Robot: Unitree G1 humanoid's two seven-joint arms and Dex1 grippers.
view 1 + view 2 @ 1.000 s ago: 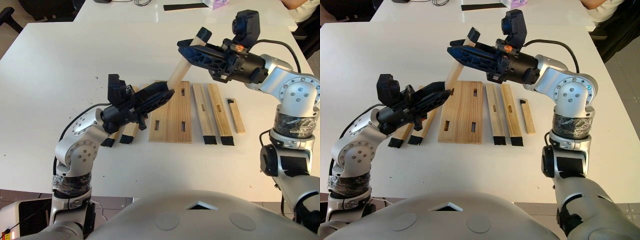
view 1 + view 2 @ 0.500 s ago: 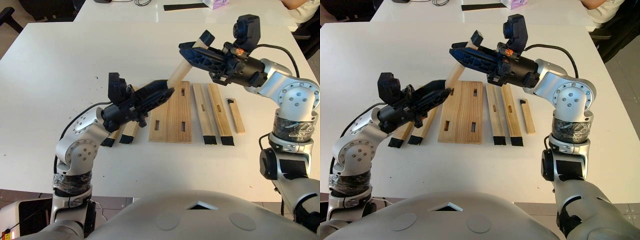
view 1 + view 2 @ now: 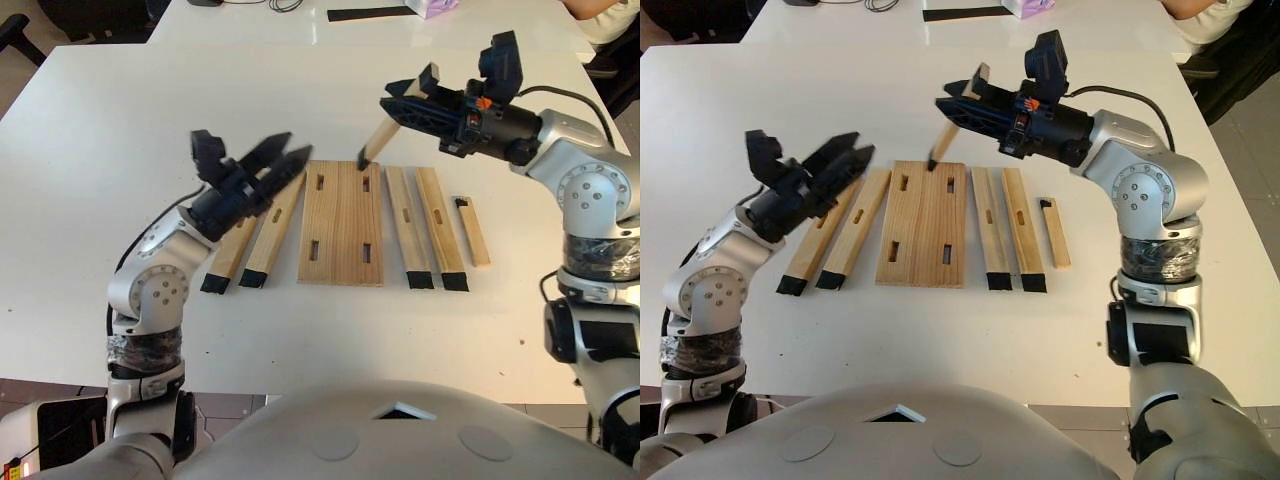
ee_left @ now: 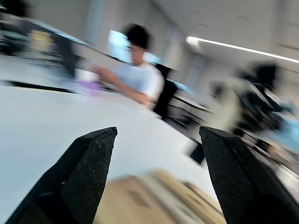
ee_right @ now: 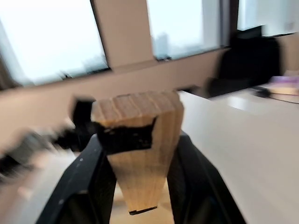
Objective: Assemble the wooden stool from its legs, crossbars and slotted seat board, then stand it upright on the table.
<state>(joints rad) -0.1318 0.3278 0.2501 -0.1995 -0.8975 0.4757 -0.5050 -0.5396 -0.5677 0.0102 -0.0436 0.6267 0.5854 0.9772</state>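
The right tool (image 3: 400, 107) was pinching a wooden crossbar (image 3: 374, 142) near its upper end. It held the crossbar tilted, dark tip down, probably so that the tip could be steered into a slot. The tip sat at the far edge of the seat board (image 3: 340, 225), just beside the far right slot (image 3: 366, 184). I could not tell whether it touched the wood or hung just above it.

The seat board lay flat in the middle of the bench (image 3: 120, 110), slots facing up, which suited feeding legs in from above. The left tool (image 3: 292, 146) hovered with its fingers spread and held nothing. It was over the far ends of a pair of legs (image 3: 262, 230) lying just left of the board, likely ready to steady the board or take the next part.

Two slotted legs (image 3: 422, 225) lay just right of the board, below the right tool, and a short crossbar (image 3: 472, 235) lay beyond them. No part appeared joined yet.
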